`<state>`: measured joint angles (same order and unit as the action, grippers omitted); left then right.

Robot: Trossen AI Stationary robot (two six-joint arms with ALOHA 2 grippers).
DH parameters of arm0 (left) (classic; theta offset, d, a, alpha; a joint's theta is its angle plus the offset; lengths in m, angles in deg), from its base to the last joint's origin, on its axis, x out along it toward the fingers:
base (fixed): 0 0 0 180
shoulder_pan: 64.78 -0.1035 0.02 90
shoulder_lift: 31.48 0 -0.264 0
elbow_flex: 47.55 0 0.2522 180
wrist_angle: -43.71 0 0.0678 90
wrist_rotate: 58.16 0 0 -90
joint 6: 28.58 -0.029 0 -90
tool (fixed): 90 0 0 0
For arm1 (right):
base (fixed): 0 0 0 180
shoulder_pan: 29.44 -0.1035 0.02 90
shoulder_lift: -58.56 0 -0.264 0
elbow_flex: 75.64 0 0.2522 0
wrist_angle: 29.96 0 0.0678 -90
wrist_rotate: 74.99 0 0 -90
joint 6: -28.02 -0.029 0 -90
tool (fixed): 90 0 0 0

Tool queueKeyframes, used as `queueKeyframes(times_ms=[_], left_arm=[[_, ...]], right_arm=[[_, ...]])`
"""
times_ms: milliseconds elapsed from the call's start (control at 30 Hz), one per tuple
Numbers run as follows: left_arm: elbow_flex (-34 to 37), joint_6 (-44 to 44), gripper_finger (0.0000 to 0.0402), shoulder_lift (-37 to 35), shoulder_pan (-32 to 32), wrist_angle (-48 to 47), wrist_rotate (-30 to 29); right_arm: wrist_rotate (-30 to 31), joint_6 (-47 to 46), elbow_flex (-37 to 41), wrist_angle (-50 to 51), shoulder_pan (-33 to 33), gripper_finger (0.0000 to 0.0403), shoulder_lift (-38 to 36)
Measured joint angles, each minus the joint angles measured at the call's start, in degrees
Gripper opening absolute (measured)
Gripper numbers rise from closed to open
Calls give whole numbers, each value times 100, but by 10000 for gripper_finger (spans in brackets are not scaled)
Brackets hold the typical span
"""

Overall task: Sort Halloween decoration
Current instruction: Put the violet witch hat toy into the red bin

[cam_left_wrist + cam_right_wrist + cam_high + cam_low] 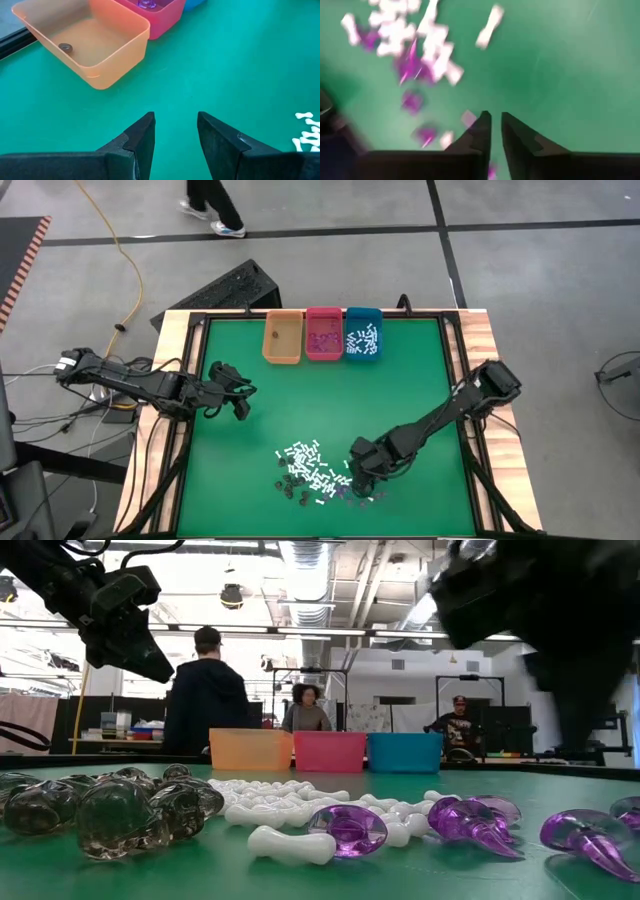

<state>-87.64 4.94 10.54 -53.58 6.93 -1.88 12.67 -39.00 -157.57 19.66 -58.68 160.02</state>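
- Nearest the low camera lie dark smoky pieces (110, 810), white bone-shaped sticks (292, 843) and purple bits (352, 829), all part of the Halloween decoration (315, 470) heaped on the green table (420, 380) toward its near edge.
- The right gripper (360, 465) sits low at the right edge of that pile, with purple and white pieces just beside it; in its wrist view the fingers (512, 137) stand close together with only a thin gap, nothing visibly pinched between them.
- The left gripper (240, 402) hangs above bare green on the left half of the table, well apart from the pile; its fingers (145, 132) are spread and hold nothing.
- At the far edge three bins stand side by side, touching: the orange bin (282, 340) holds one dark piece (65, 47), the pink bin (324, 335) holds purple bits, the teal bin (362, 335) holds white sticks.
- Beyond the table, people (205, 690) stand in the room.
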Motion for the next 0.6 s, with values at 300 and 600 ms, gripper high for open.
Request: queueKeyframes(times_ms=[300,600], left_arm=[[0,21,138,-2,0,-3,-68],[0,19,138,0,0,-1,-77]], right_arm=[[-117,-1762,-2,-300,-585,175,192],[502,-2018,-2,-210,-567,170,208]])
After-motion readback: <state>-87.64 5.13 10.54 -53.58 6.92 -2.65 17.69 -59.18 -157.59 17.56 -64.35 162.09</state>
